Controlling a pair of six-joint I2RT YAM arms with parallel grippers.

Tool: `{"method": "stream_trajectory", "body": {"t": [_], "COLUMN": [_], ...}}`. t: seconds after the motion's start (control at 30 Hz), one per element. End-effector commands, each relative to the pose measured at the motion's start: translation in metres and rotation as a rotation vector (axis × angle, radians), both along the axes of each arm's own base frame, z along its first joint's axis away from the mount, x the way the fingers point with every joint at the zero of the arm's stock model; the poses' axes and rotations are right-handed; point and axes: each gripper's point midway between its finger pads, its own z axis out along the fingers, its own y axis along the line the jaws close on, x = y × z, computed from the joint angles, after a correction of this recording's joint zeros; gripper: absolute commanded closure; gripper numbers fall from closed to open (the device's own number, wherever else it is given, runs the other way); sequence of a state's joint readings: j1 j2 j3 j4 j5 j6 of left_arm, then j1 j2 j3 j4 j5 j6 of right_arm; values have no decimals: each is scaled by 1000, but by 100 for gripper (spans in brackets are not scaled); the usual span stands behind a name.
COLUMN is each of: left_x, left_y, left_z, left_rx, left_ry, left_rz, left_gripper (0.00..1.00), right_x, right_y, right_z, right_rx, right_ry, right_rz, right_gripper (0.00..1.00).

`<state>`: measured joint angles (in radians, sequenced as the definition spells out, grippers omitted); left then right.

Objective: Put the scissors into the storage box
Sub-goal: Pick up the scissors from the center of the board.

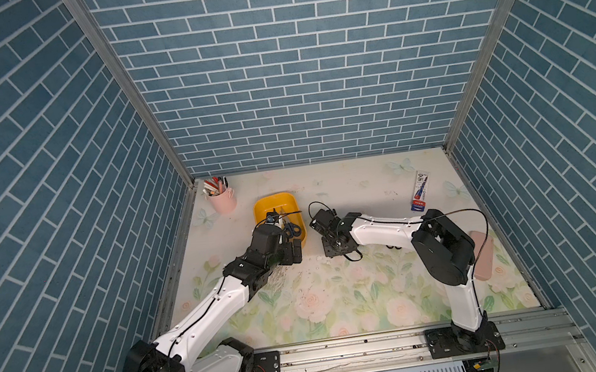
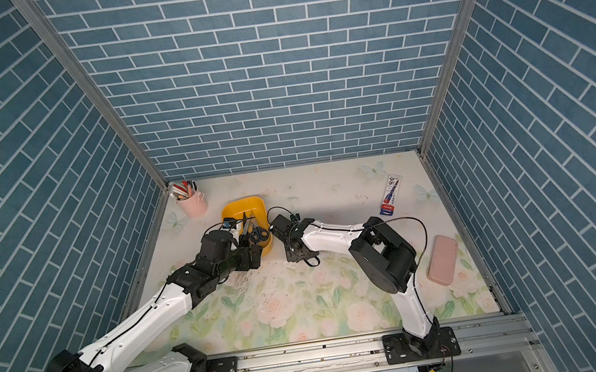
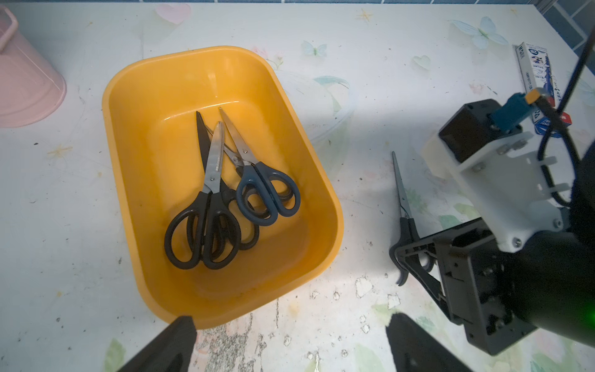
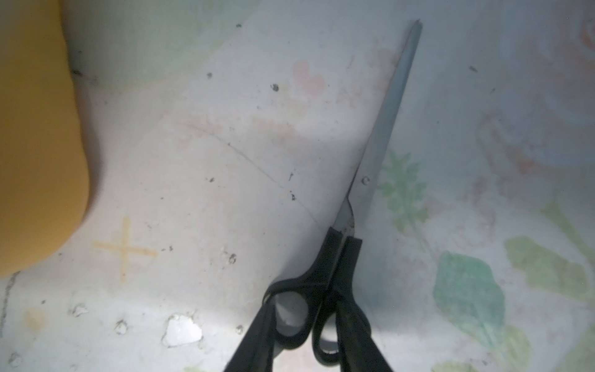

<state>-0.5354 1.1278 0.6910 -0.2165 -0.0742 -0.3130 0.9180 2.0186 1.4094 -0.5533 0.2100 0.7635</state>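
Beside the yellow storage box (image 3: 128, 135), over the floral table (image 3: 64, 225), the right gripper (image 4: 309, 309) is over the loop handles of one black-handled scissors (image 4: 386, 122); several other scissors (image 3: 212, 180), one blue-handled, are lying inside the box; the left gripper (image 3: 291, 319) is hovering near the box's end, jaws standing wide apart, holding nothing.

flat packet (image 1: 421, 191) printed, lettering too small to read

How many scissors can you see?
5 at least. Four lie piled in the yellow box: a blue-handled pair and three black-handled pairs, overlapping. One more black pair lies on the table beside the box. The pile may hide others.
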Motion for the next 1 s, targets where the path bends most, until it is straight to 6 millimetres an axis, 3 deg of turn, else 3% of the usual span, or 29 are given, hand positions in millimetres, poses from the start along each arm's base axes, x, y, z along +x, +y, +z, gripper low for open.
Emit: {"method": "stream_trajectory", "body": {"t": [0.0,0.47,0.63,0.87,0.97], "left_x": [1,4,3,5,6], "left_y": [2,-1,0,2,5], "left_z": [8,15,15,20,21], "left_rx": [17,5,17,29,39], "left_ry": [-21,-45,-41,-51,-54], "left_rz": [6,8,10,18,31], "left_gripper": [1,1,1,1,1], "right_x": [-2,-5,-2,-3,1], "right_y": [-12,-48,-60,-75,-73], "right_z": [-7,-42,-47,-50,-40], "right_rx": [-28,-67,-115,-136,-130], "right_ry": [9,61,64,77,59], "right_rz": [-49,-102,-92,-95,-78], "right_gripper": [65,75,96,100,100]}}
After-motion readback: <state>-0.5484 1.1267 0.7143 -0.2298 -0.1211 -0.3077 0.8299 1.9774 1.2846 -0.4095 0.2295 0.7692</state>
